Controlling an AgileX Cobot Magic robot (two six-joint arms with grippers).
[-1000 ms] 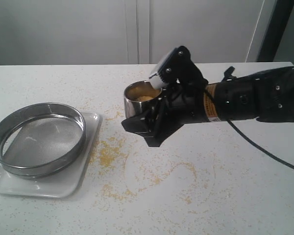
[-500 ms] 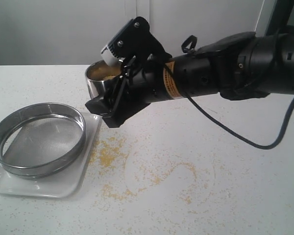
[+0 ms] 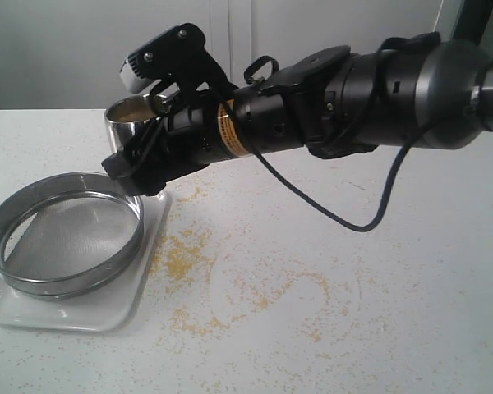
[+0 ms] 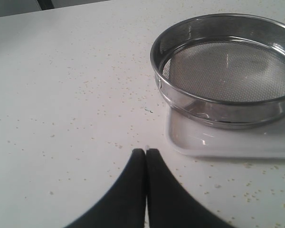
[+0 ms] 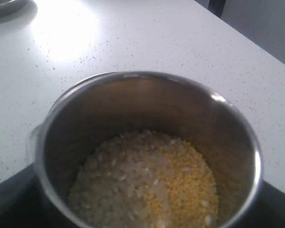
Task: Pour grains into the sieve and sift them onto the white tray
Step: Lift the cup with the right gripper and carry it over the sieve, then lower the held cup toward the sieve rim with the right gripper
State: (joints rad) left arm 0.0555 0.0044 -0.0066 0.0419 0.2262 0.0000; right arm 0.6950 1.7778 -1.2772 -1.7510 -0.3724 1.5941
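- Shallow white rectangular tray (image 3: 115, 305): wide round steel mesh sieve (image 3: 74, 284) is seated on it.
- Left end effector (image 4: 146, 153): closed, nothing held, beside tray.
- Right end effector (image 3: 131, 162): clamped on rounded steel cup (image 3: 122, 116), held upright beyond sieve; yellow-and-beige grains (image 5: 147, 185) inside. To be centred over mesh, then tipped slowly.

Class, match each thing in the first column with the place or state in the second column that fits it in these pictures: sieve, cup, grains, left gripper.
Column one:
1. sieve
2. cup
3. grains
4. left gripper

Column two:
A. lying inside the cup
B. shut, holding nothing
C. sitting on the white tray
D. held up off the table by the right gripper

Pairs: 1-C; 2-D; 3-A; 4-B
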